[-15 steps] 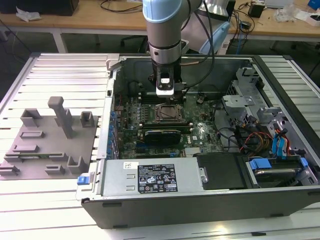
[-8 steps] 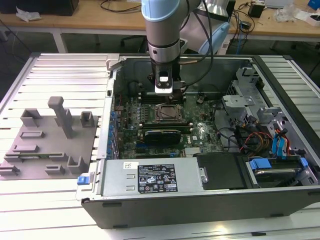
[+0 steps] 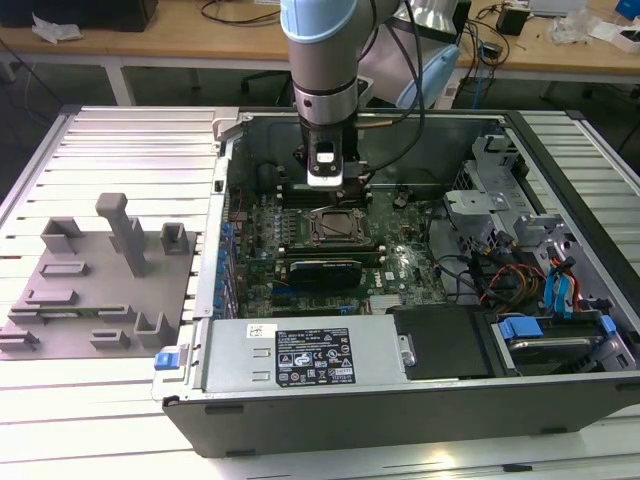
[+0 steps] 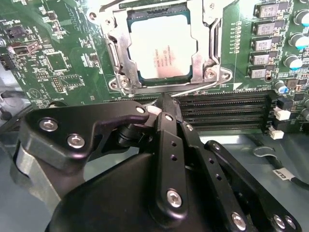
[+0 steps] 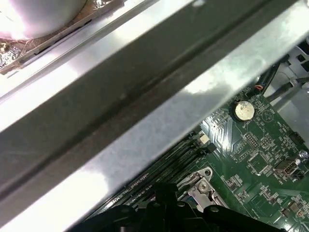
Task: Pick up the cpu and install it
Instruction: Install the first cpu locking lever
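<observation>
Silvery cpu [image 4: 163,47] flat in socket [image 4: 112,53]

The arm [image 3: 322,45] is held upright, with the wrist [image 3: 325,105] pointed straight down. The gripper [image 4: 165,99] is seen with fingers [image 4: 166,125] closed together.

print check | power supply [image 3: 300,355]: white and black labels on its side, lettering too small for me to read | cpu [image 4: 161,48]: faint dark marking on the silvery top, not legible | cable tag [image 4: 281,173]: white, letters unclear | motherboard [image 4: 63,63]: white silkscreen, unreadable
</observation>
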Robot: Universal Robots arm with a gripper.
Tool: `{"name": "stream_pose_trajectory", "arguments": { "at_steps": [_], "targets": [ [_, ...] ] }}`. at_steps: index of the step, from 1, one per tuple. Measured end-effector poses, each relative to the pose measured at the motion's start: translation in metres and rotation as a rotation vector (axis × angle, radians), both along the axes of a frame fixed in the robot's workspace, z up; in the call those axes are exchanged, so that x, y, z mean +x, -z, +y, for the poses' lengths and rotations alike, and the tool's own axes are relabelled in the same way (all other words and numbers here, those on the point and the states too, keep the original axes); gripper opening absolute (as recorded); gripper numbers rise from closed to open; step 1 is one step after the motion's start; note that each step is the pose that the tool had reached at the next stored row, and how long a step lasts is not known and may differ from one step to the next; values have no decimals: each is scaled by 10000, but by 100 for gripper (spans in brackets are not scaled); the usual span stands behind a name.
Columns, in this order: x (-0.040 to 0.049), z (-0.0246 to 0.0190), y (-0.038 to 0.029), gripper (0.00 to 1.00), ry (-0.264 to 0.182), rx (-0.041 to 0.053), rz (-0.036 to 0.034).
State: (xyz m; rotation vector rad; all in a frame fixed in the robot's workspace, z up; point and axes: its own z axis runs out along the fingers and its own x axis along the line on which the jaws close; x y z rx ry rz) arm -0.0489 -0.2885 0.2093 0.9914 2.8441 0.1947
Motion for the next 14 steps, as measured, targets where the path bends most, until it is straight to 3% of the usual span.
{"name": "stream_pose_trajectory", "arguments": {
  "at_steps": [5,8,14],
  "targets": [
    [1,0,29,11,24,-156,1],
    [4,4,31,11,168,-158,1],
    [5,64,30,11,343,-158,3]
  ]
}}
